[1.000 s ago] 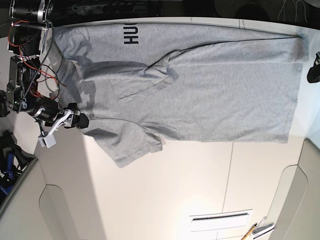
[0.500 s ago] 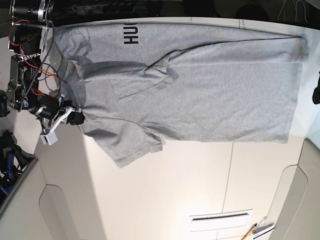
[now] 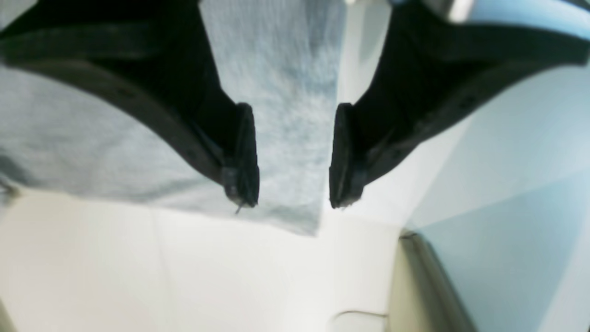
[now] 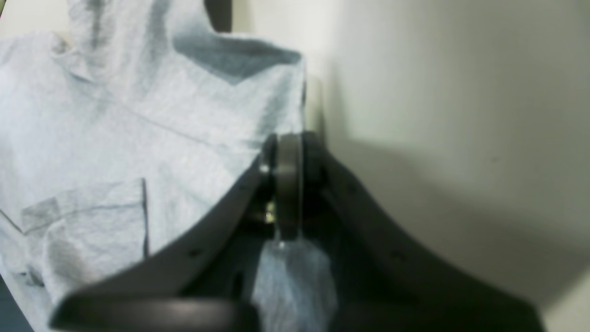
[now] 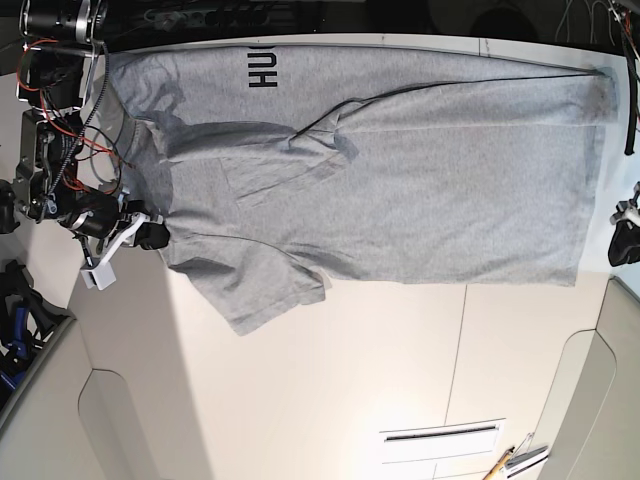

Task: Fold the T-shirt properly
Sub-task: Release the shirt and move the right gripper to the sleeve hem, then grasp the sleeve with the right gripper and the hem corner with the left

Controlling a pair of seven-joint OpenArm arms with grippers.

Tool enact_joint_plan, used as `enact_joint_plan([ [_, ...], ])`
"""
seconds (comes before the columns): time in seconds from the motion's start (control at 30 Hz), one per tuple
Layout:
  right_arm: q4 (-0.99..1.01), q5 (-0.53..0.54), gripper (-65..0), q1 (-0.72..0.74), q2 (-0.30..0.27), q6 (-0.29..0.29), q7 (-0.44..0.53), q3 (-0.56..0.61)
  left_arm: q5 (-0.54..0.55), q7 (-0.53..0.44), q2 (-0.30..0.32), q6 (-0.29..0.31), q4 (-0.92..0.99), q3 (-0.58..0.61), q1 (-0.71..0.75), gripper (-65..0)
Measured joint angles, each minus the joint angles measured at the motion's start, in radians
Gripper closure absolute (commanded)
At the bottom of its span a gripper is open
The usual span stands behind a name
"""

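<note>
The right pincer grips the light heather-grey cotton T-shirt's shoulder edge, the left pincer gapes above its hem corner, which it likely must clamp next.

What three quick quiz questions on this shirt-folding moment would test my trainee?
1. True or false: the right gripper is shut on the T-shirt.
2. The left gripper is: A) open above the shirt's corner, B) shut on the hem, C) out of view.
3. Fill in: the black lettering lies near the table's ____ edge in the base view.

Key: 1 true; 2 A; 3 top.
</note>
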State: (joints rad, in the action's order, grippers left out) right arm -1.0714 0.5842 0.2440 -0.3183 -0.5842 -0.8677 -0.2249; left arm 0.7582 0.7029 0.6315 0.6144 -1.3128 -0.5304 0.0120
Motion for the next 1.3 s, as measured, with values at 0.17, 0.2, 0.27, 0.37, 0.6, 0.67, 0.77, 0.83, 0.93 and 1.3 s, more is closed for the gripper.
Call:
enact_joint_plan([
  [0.17,0.000,0.002,0.0,0.000,0.000,0.000,0.002,0.000,-0.021,-0.004,0.000,-0.008,0.257,0.089,-0.196,-28.6],
  [0.2,0.000,0.001,0.0,0.000,0.000,-0.001,0.002,0.000,-0.020,-0.005,0.000,-0.008,0.317,0.096,-0.232,-28.6],
  [0.27,0.000,0.001,0.0,0.000,0.000,0.000,0.002,0.000,-0.009,-0.005,0.000,-0.009,0.433,0.098,-0.296,-28.6],
  [0.37,-0.001,0.000,0.0,0.000,0.000,0.000,0.002,0.000,0.026,-0.009,0.006,-0.010,0.582,0.097,-0.360,-28.6],
  [0.6,-0.001,0.000,0.0,0.000,0.000,0.000,0.003,0.000,0.070,-0.016,0.004,-0.012,0.764,0.097,-0.402,-28.6],
  [0.67,-0.001,0.000,0.0,0.000,0.000,0.000,0.003,0.000,0.072,-0.023,0.000,-0.012,0.769,0.097,-0.402,-28.6],
  [0.77,-0.001,0.000,0.0,0.000,0.000,0.000,0.003,0.000,0.073,-0.023,-0.005,-0.011,0.769,0.097,-0.403,-28.6],
  [0.83,-0.001,0.000,0.0,0.000,0.000,0.000,0.003,0.000,0.058,-0.026,-0.011,-0.008,0.769,0.097,-0.403,-28.6],
  [0.93,-0.001,0.000,0.0,0.000,0.000,0.000,0.003,0.000,-0.003,-0.047,-0.024,-0.003,0.768,0.093,-0.408,-28.6],
  [1.3,-0.001,0.000,0.0,0.000,0.000,0.000,0.003,0.000,-0.006,-0.084,-0.033,0.003,0.763,0.203,-0.412,-28.6],
])
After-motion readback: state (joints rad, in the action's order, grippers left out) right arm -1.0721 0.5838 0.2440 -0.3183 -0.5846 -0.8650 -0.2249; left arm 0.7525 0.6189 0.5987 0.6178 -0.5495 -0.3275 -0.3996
